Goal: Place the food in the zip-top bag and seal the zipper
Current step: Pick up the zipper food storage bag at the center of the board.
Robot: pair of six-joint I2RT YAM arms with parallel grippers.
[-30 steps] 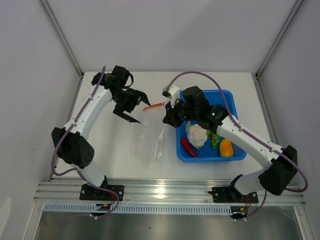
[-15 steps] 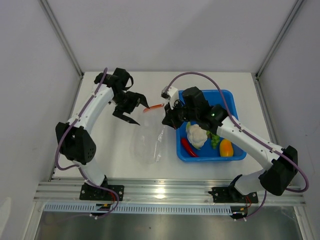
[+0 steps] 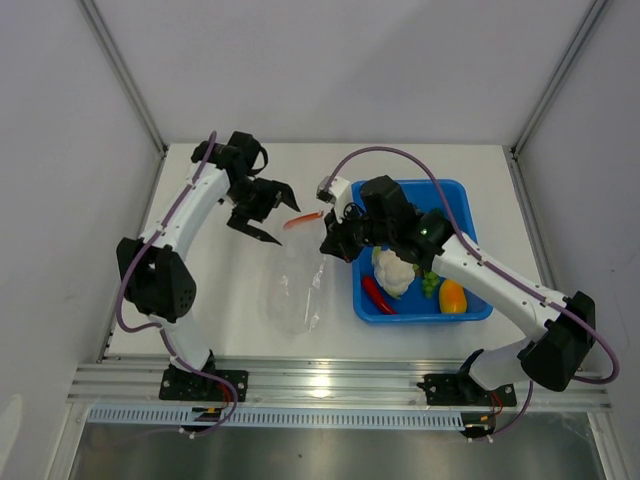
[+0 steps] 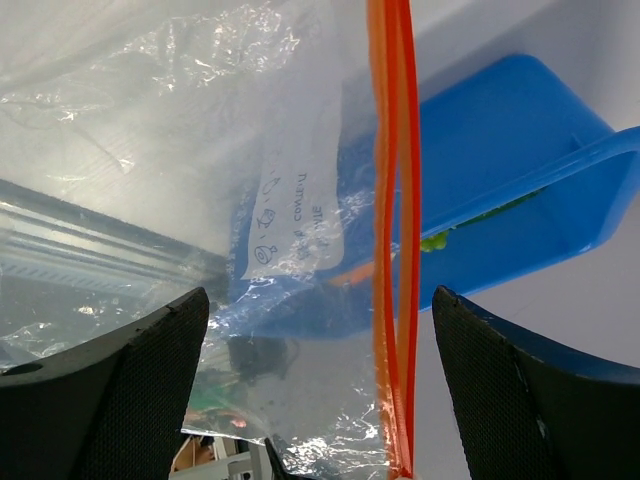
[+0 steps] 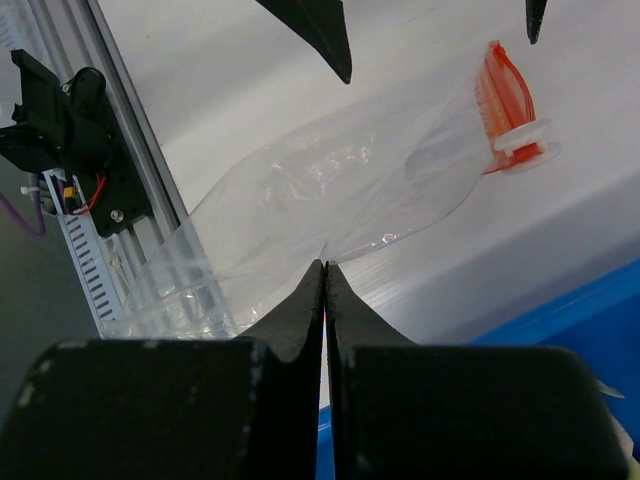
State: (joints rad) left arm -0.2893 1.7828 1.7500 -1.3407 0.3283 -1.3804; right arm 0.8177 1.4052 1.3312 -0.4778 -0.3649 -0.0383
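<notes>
Top view: the bag (image 3: pixel 296 284) hangs in the air between the two arms, held up by the right gripper, mouth pointing away from the bases. Its orange-red zipper (image 3: pixel 303 218) sits raised at the far end.

Right gripper (image 3: pixel 329 243): jaws pressed fully together. In the right wrist view the clear film runs straight into the fingertips, so we read this as a pinch on the bag's side edge near the mouth. We judge the purpose is to anchor the bag and lift one lip so the mouth can be worked.

Left gripper (image 3: pixel 286 223): jaws spread wide, holding nothing. In the left wrist view the zipper runs upright between the two fingers, touching neither. This looks like lining up to take the opposite lip.

All the food we can see waits in the blue tray (image 3: pixel 463 190), just right of the bag: cauliflower (image 3: pixel 395 270), chili (image 3: pixel 378 293), grapes (image 3: pixel 430 284), pepper (image 3: pixel 452 296). We see nothing inside the bag.

We judge loading has not begun; opening the mouth comes first.

Risk: thin film may slip from the pinch.
</notes>
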